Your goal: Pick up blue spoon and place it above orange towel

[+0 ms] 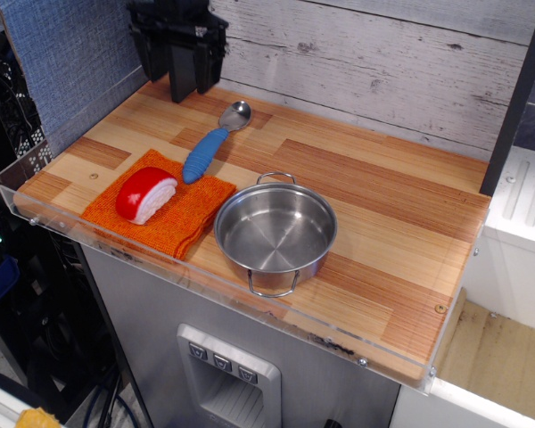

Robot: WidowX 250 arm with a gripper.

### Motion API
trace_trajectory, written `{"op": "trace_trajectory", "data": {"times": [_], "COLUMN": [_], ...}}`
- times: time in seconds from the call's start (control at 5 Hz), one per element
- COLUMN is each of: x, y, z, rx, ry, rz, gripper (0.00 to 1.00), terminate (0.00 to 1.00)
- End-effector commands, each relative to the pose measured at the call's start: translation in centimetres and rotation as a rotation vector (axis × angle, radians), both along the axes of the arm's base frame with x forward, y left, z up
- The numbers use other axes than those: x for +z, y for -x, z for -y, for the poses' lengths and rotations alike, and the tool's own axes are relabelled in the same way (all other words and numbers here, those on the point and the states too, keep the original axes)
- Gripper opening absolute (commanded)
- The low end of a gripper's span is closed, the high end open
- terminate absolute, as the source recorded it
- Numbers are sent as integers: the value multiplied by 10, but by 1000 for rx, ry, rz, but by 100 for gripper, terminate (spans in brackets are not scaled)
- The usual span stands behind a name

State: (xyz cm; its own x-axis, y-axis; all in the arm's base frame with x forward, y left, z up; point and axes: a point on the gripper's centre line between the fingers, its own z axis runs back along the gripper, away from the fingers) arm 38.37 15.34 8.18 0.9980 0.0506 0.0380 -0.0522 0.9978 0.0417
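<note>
The blue spoon [209, 147] lies on the wooden table behind the orange towel [160, 210]. Its blue handle end rests on the towel's far edge and its metal bowl points toward the back wall. My gripper [180, 61] hangs open and empty above the table's back left corner, up and to the left of the spoon's bowl. Its two black fingers point down, apart from the spoon.
A red-and-white sushi-shaped toy [145, 193] sits on the towel. A steel pot [275, 231] with two handles stands to the right of the towel. A clear rim [205, 285] lines the front table edge. A grey plank wall [383, 62] stands behind.
</note>
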Motion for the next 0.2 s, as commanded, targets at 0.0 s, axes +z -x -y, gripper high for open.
{"op": "trace_trajectory", "data": {"times": [0.0], "x": [21], "y": [4], "z": [-12], "rx": [0], "ry": [-27], "rz": [71], "gripper": [100], "terminate": [100]}}
